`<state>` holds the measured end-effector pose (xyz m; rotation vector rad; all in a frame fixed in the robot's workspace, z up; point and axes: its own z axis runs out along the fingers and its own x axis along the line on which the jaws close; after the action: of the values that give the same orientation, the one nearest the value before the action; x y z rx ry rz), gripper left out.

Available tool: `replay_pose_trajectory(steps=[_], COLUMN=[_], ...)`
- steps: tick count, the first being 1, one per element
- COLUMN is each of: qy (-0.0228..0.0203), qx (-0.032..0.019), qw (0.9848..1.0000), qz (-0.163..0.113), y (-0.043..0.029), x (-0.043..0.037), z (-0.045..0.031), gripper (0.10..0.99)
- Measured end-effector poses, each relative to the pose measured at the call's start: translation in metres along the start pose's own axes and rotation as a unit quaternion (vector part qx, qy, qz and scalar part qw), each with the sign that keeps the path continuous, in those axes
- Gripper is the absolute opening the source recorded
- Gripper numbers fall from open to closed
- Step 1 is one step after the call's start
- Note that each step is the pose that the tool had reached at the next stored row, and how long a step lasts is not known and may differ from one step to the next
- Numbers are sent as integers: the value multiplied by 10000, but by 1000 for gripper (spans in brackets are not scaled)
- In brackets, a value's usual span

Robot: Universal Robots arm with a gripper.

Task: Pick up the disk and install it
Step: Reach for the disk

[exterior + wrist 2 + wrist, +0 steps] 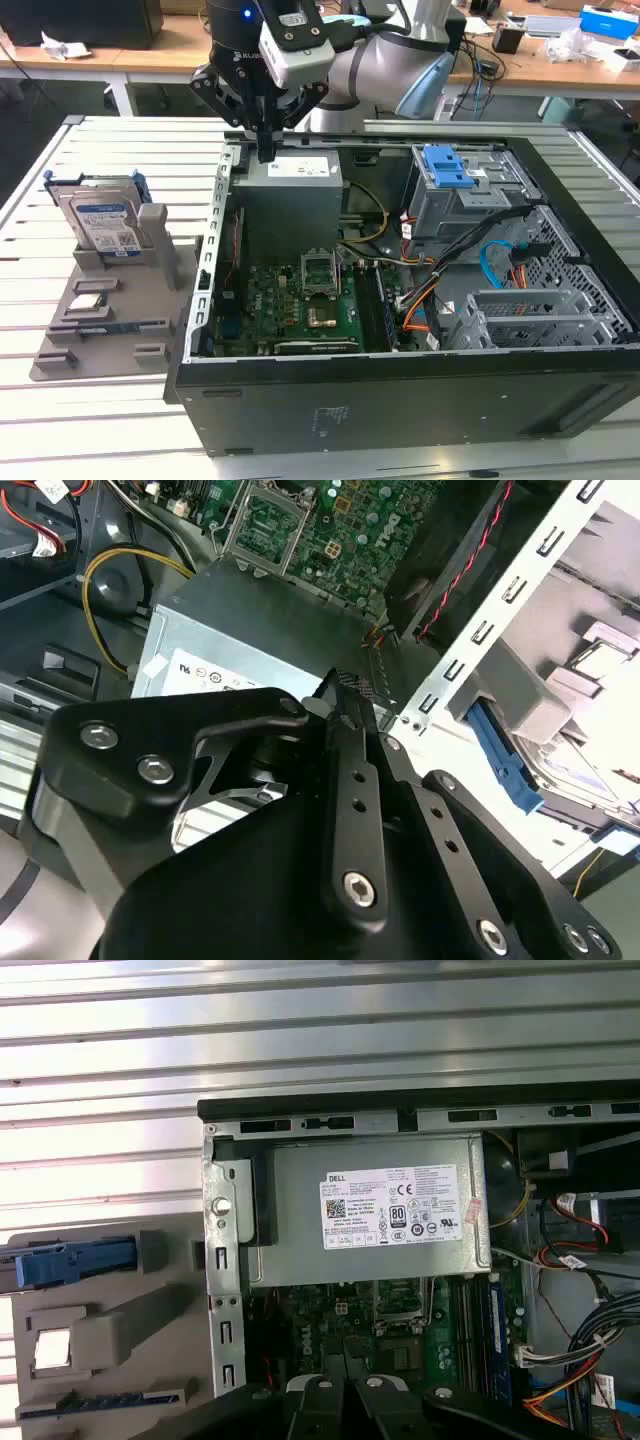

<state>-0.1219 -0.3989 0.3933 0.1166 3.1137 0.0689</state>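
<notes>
Above the open computer case point(400, 390), at eleven o'clock in the exterior view, hanging over the grey power supply point(292, 215) with gripper point(266, 155) fingers pressing together, clasping nothing. At nine o'clock of the case, standing upright in the grey holder point(110, 335), well apart: disk point(100, 225).

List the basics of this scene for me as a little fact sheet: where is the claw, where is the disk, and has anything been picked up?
Gripper: shut, holding nothing, above the power supply
Power supply: in the open computer case, at its far corner on the exterior view's left
Disk: standing upright in the grey holder, outside the case at the exterior view's left
Processor chip: lying in the same holder, nearer the camera than the disk
Drive cage: inside the case, with a blue latch on top
Progress: disk not yet picked up
</notes>
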Motion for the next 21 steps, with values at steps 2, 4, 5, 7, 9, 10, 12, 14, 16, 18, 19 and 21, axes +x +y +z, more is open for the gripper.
replay_pose_trajectory(steps=[2, 4, 5, 7, 9, 10, 12, 14, 16, 18, 19, 21], qy=[0, 0, 0, 0, 0, 0, 0, 0, 0, 0, 0, 0], qx=[0, 0, 0, 0, 0, 0, 0, 0, 0, 0, 0, 0], qw=[10000, 10000, 10000, 10000, 10000, 10000, 10000, 10000, 10000, 10000, 10000, 10000], qz=[0, 1, 0, 0, 0, 0, 0, 0, 0, 0, 0, 0], y=[-3, -7, -8, -10, -13, -15, -19, -22, -25, -27, -30, -35], x=[45, 96, 111, 133, 179, 206, 252, 300, 333, 363, 397, 467], z=[-1, -3, -3, -4, -5, -5, -7, -8, -9, -10, -11, -13], gripper=[106, 106, 106, 106, 106, 106, 106, 106, 106, 106, 106, 106])
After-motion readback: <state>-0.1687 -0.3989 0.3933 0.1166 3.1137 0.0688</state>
